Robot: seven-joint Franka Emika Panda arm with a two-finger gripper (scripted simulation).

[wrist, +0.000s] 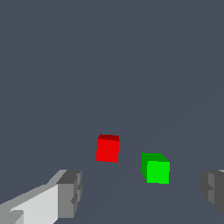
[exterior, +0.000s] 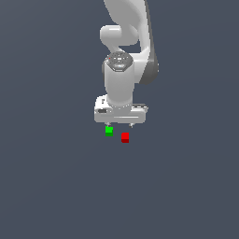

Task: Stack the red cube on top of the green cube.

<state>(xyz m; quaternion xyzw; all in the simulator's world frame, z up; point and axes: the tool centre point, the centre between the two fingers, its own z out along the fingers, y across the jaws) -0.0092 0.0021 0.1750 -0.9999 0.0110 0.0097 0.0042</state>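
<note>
The red cube (exterior: 125, 137) (wrist: 107, 148) lies on the grey floor, a short way to the exterior view's right of the green cube (exterior: 109, 130) (wrist: 155, 168); a small gap separates them. My white gripper (exterior: 120, 124) (wrist: 142, 192) hangs just above and behind both cubes with its two fingers spread wide. It is open and holds nothing. In the wrist view one grey fingertip (wrist: 70, 193) shows at one side and the other fingertip (wrist: 213, 189) at the opposite edge, with both cubes ahead of them and neither cube between the pads.
The white arm (exterior: 123, 70) rises from the gripper to the top of the exterior view. A plain dark grey floor (exterior: 56, 177) surrounds the cubes on every side.
</note>
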